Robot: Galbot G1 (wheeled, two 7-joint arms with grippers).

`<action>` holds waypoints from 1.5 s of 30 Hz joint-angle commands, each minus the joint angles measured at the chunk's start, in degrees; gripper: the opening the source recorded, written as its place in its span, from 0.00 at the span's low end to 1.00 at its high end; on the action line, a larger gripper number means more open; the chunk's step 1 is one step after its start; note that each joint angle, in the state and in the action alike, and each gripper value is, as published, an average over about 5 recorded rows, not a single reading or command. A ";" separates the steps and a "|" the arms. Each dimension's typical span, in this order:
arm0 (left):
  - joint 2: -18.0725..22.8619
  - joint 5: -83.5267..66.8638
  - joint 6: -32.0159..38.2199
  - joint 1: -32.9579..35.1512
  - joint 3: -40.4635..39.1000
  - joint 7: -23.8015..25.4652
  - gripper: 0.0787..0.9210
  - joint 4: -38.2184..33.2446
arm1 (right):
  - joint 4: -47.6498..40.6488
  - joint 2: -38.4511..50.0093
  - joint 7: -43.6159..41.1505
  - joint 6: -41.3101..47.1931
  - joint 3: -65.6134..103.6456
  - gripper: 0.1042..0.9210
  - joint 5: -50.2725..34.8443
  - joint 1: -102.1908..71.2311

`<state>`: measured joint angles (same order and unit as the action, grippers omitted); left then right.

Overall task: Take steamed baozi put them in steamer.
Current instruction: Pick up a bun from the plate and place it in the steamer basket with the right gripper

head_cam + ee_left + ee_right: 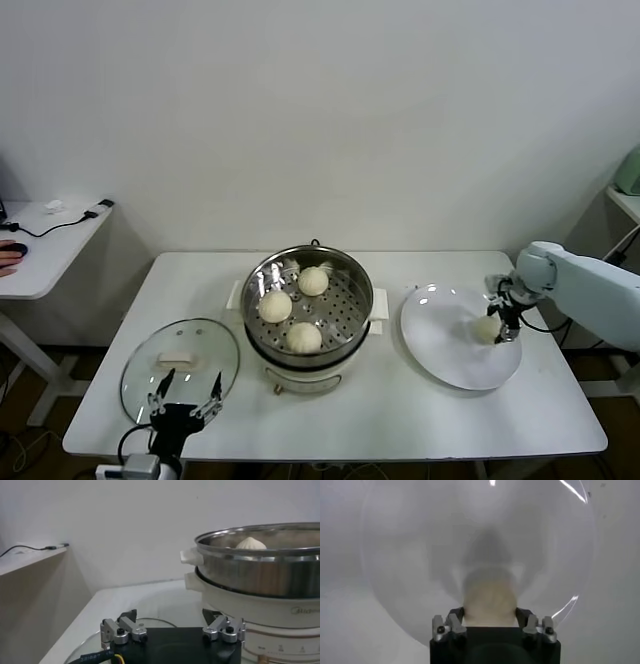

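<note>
I have the right gripper (490,622) closing around the last baozi (489,600) on the plate (440,350); it looks soft and light, so I'll squeeze its sides gently. Farther left sits the steamer (345,310); the left gripper (185,395) idles, fingers spread.

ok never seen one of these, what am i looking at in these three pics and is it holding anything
This is a two-armed robot at a white table. The wide picture comes from a camera on its head; the other two come from cameras on its wrists.

In the middle stands a steel steamer with three baozi inside. A glass lid lies on the robot's left, a white plate on its right.

The right gripper is down on the plate with its fingers either side of the last baozi; the bun sits on the plate, and a firm grip cannot be confirmed. The left gripper waits open over the lid, holding nothing.
</note>
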<state>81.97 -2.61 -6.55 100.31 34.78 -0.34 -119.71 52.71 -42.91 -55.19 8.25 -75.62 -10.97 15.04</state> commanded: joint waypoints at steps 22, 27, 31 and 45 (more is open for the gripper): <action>-0.58 -0.20 -0.66 -1.79 -1.44 0.58 0.88 -1.04 | 36.15 -24.93 10.31 19.76 -23.91 0.71 -55.41 46.88; -0.80 -0.48 -0.22 -1.79 -1.51 1.23 0.88 -1.50 | 32.57 -28.05 12.33 20.50 -23.32 0.71 -50.87 37.82; -0.88 -0.69 -0.38 -1.84 -1.29 1.27 0.88 -1.57 | 28.85 -28.87 12.83 20.60 -23.63 0.71 -46.80 32.55; -1.56 -0.98 -0.20 -1.19 -0.92 1.21 0.88 -1.39 | 25.00 -25.70 17.13 22.32 -22.33 0.71 -40.26 23.47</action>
<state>80.43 -3.54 -6.84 99.06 33.87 0.77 -121.20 79.58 -68.04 -41.26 29.10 -99.25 -53.58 44.82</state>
